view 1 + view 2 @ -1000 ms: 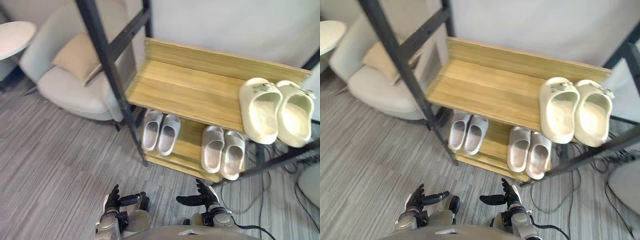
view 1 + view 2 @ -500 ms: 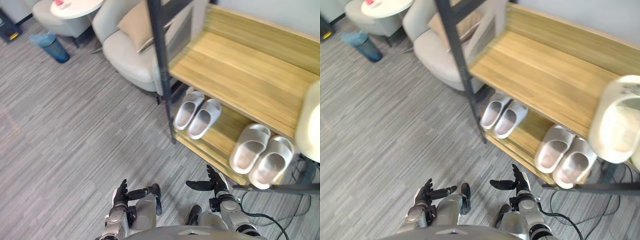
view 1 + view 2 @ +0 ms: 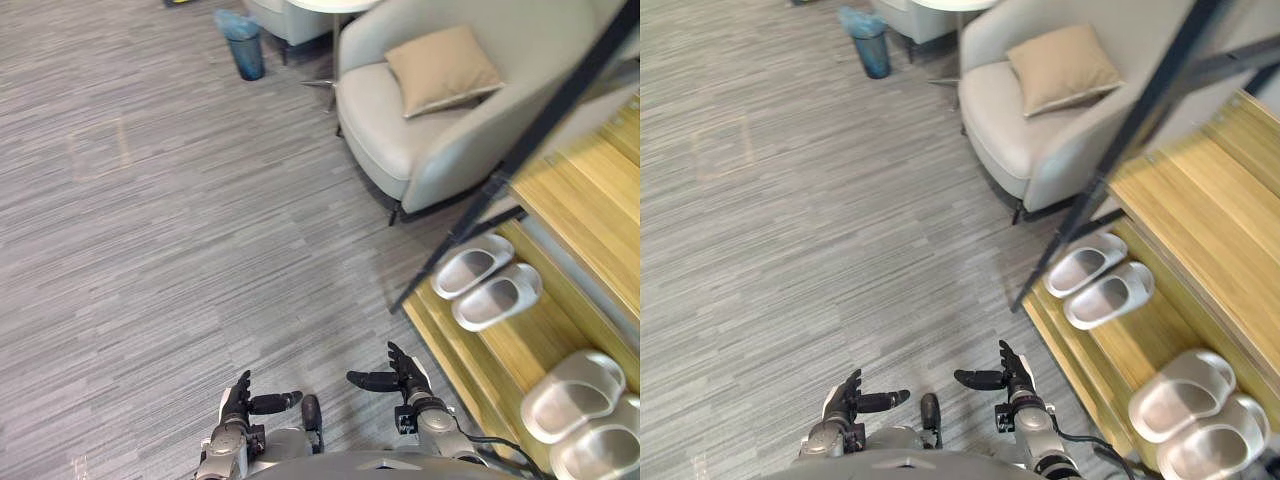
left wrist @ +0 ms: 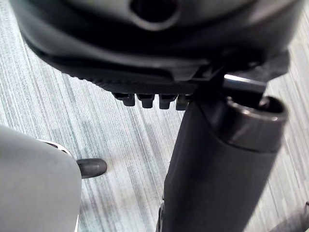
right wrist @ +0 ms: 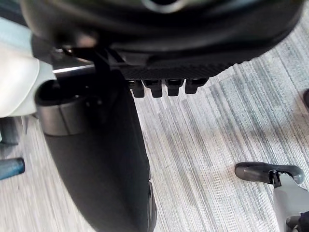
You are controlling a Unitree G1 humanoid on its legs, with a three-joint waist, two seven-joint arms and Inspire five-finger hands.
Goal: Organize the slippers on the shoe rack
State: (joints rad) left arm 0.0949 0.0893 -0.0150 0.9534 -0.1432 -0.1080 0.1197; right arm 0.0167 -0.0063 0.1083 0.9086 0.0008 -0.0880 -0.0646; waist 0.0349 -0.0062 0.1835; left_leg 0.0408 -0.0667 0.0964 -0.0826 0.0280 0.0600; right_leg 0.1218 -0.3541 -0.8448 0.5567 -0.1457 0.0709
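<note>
the left hand [image 3: 238, 405] and right hand [image 3: 405, 378] hover low over the floor [image 3: 150, 200], fingers straight, thumbs turned inward, holding nothing. two pairs of slippers [image 3: 470, 272] sit on the rack's [image 3: 500, 345] bottom shelf.

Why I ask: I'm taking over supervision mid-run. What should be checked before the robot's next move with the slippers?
1. Left hand free: ok, fingers open, holding nothing.
2. Right hand free: ok, open and empty.
3. Pair by the rack post: ok, side by side on the lower shelf.
4. Pair further along: ok, side by side on the same shelf.
5. Hands at the rack: not ok, both hang over the floor, apart from the shelf.
6. Upper shelf contents: cannot tell, mostly cut off at the picture edge.
</note>
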